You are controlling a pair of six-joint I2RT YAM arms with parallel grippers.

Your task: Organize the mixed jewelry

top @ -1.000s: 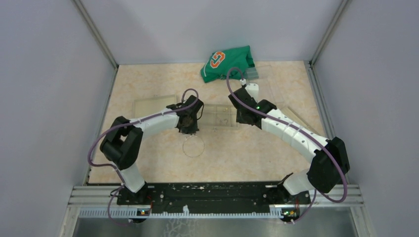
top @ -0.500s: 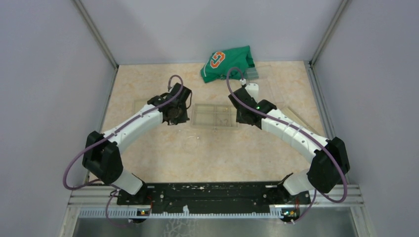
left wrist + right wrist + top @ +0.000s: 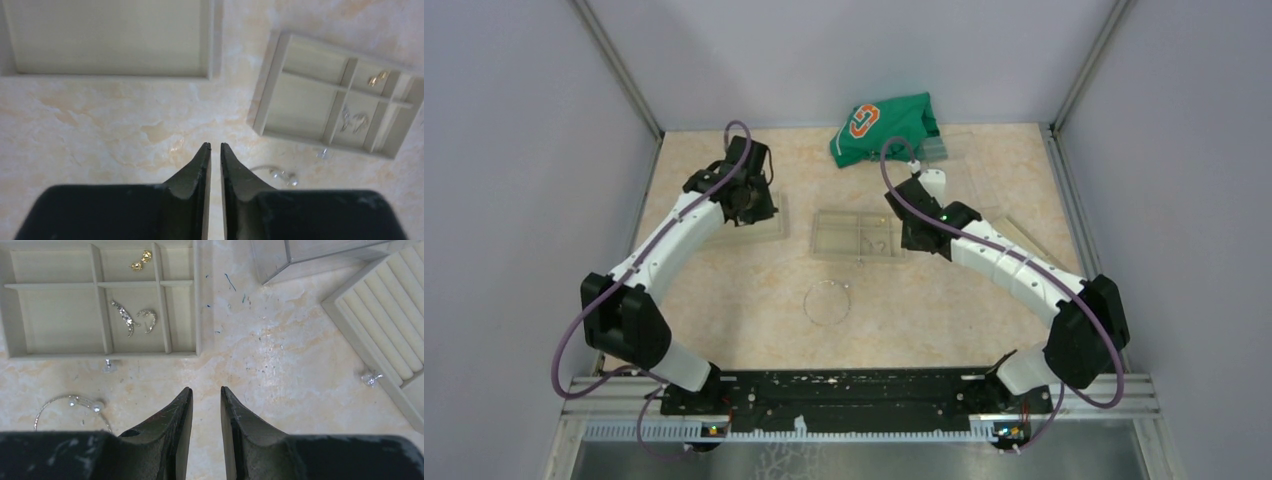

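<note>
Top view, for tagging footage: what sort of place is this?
Probably a robot test cell: plain grey walls on aluminium rails enclose a marble-patterned table, left arm and right arm bolted at its edge.

Pale grey walls (image 3: 524,150) enclose a beige marbled tabletop (image 3: 924,310); aluminium rails (image 3: 621,70) line its edges.

We see a thin silver hoop (image 3: 827,301) lying flat on the surface (image 3: 280,365), a tiny stud (image 3: 108,365) just beside the divided tray (image 3: 197,300), and two curved silver earrings (image 3: 132,317) and two gold studs (image 3: 141,261) in adjoining compartments.
</note>
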